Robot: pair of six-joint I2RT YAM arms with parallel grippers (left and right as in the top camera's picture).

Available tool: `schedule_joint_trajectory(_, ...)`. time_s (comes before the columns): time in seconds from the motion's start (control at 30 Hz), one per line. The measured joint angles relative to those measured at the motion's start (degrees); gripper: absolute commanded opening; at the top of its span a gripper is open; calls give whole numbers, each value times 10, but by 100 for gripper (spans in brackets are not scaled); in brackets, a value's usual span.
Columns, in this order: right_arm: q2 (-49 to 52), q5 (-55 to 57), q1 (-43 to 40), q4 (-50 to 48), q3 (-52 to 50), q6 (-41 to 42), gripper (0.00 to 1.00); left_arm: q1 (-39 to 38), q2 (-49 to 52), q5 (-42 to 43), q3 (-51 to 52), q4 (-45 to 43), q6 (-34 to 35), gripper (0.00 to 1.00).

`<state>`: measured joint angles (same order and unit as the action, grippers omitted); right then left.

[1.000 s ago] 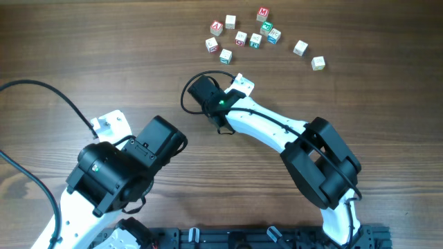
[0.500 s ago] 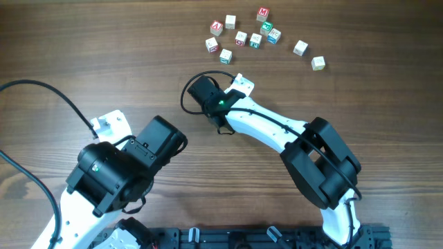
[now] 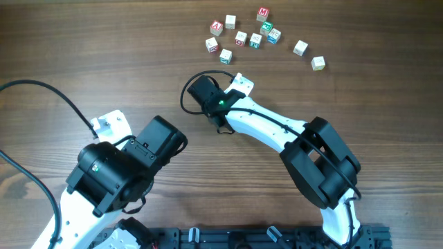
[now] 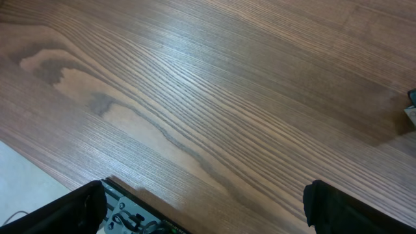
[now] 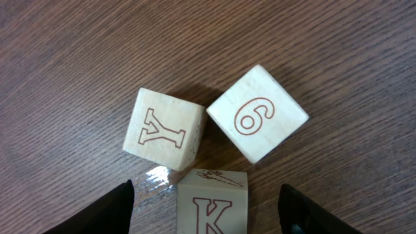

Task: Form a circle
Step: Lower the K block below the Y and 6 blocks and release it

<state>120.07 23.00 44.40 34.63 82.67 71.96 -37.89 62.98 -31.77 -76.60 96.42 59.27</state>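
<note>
Beyond the cube trio point(image 5: 166, 130), scattered blocks point(image 3: 255, 40)

**Overhead camera:** fixed above the table point(image 3: 83, 41), facing straight down. It is far enough off to take in the left arm point(image 3: 118, 173), the right arm point(image 3: 277, 131) and the scattered blocks point(image 3: 240, 38) near the top of the frame.

**Left wrist camera:** high, slanted across bare wood, with the left fingertips point(image 4: 71, 208) in the bottom corners.

**Right wrist camera:** very near, facing almost straight down on three lettered blocks point(image 5: 260, 114), with the right fingertips point(image 5: 114, 208) at the bottom edge.

**Shared by all three:** the same brown table top.
</note>
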Motion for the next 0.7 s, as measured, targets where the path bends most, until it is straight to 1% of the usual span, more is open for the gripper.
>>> schedule_joint_trajectory(0.17, 0, -1, 0, 13, 13, -19, 74, 0, 0, 0, 0, 0, 0, 100)
schedule_joint_trajectory(0.2, -1, -1, 0, 23, 14, -20, 72, 0, 0, 0, 0, 0, 0, 100)
schedule_joint_trajectory(0.27, -4, -3, 0, 38, 14, -21, 63, 0, 0, 0, 0, 0, 0, 100)
schedule_joint_trajectory(0.4, -28, -7, 4, 63, 14, -26, 28, 0, 0, 0, 0, 0, 0, 100)
schedule_joint_trajectory(0.43, -34, -7, 6, 68, 14, -26, 25, 0, 0, 0, 0, 0, 0, 100)
schedule_joint_trajectory(0.47, -41, -9, 9, 73, 14, -30, 18, 0, 0, 0, 0, 0, 0, 100)
schedule_joint_trajectory(0.57, -64, -14, 25, 91, 14, -29, 7, 0, 0, 0, 0, 0, 0, 100)
schedule_joint_trajectory(0.6, -69, -16, 30, 96, 14, -28, 5, 0, 0, 0, 0, 0, 0, 100)
schedule_joint_trajectory(0.7, -72, -20, 35, 102, 14, -24, 4, 0, 0, 0, 0, 0, 0, 100)
